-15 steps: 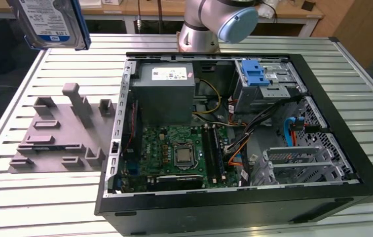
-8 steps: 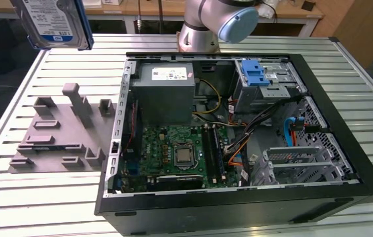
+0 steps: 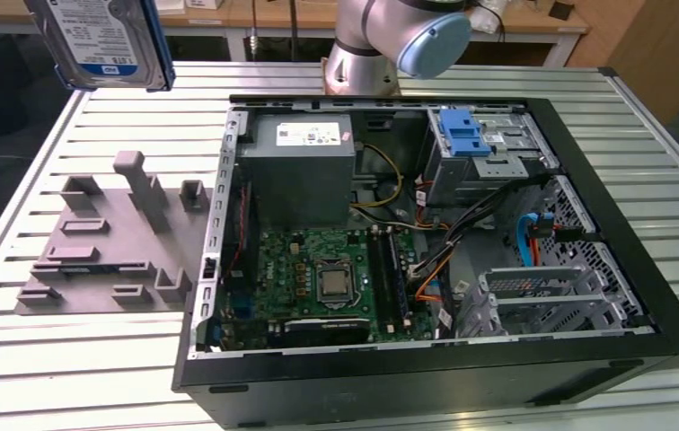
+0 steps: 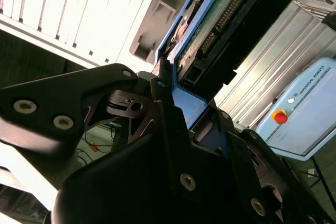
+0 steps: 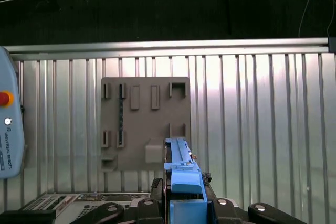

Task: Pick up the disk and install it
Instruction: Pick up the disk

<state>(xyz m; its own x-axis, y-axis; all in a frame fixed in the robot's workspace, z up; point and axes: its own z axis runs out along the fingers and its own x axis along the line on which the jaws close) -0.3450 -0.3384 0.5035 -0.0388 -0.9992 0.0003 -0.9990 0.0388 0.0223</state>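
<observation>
Flat rectangular silver hard drive (image 3: 100, 36) with a white-and-blue label, framed by a blue plastic carrier, held high above the slatted metal table (image 3: 64, 377) at the top of the exterior view's left. Label face turned toward that camera, well apart from everything below.

Black two-fingered gripper (image 4: 190, 103) in the second wrist view, drawn narrow and clamped on the blue carrier's edge. Beyond the dark fingers (image 4: 166, 94), the drive's green circuit-board underside.

Under the drive in the first wrist view, and toward the exterior view's left, a grey moulded fixture plate (image 3: 106, 242) with raised blocks and slots, flat on the table, just beside the case.

Open black computer case (image 3: 436, 382) lying on its side across the middle of the table. Inside:
- a grey power supply box (image 3: 304, 166) with a white sticker
- a green motherboard (image 3: 328, 269), nearer the camera than the power supply
- a blue plastic latch (image 3: 471, 133) on a metal drive cage, at the far corner toward the exterior view's right

Silver-and-blue robot arm (image 3: 388, 40) rising behind the case.

Pale grey control pendant (image 4: 296, 116) with a red button, seen against the table slats in both wrist views.
</observation>
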